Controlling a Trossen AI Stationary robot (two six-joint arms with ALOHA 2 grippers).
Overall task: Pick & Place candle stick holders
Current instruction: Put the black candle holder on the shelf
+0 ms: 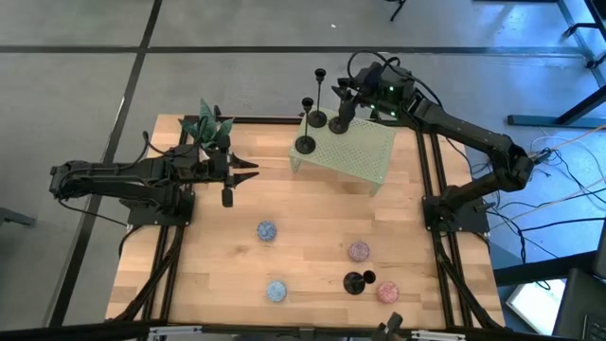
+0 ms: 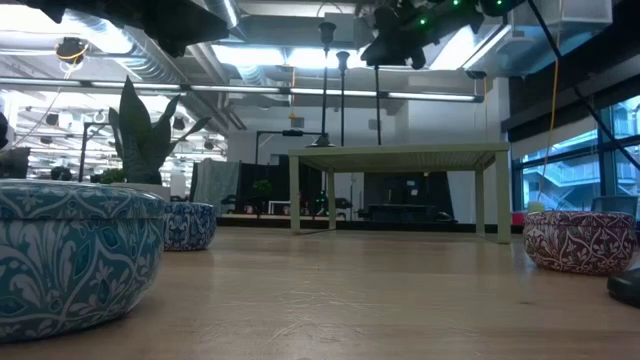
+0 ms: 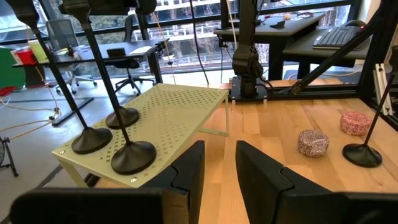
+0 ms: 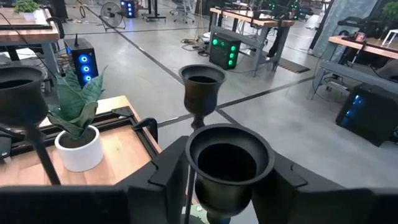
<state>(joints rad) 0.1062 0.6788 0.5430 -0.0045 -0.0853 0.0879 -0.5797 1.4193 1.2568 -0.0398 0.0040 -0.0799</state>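
Candle stick holders: three upright on the pale green perforated stand (image 1: 355, 152) at the table's far side, a fourth candlestick (image 1: 357, 281) down near the front among small patterned bowls. Right gripper (image 1: 347, 106) part open around a stand candlestick (image 4: 229, 163). Left gripper (image 1: 248, 170) hovering beside the potted plant (image 1: 208, 124), jaws apart, empty.

Wooden table (image 1: 303, 256), light planks. On it: pale green perforated stand (image 1: 355, 152) near the far edge; potted plant (image 1: 206, 123) at the far left corner; four small patterned bowls: blue (image 1: 267, 230), blue (image 1: 276, 291), pink (image 1: 359, 251), red (image 1: 388, 292). One black candlestick (image 1: 356, 281) stands on the boards just beside the red bowl. Three candlesticks (image 1: 322, 118) rest on the stand.
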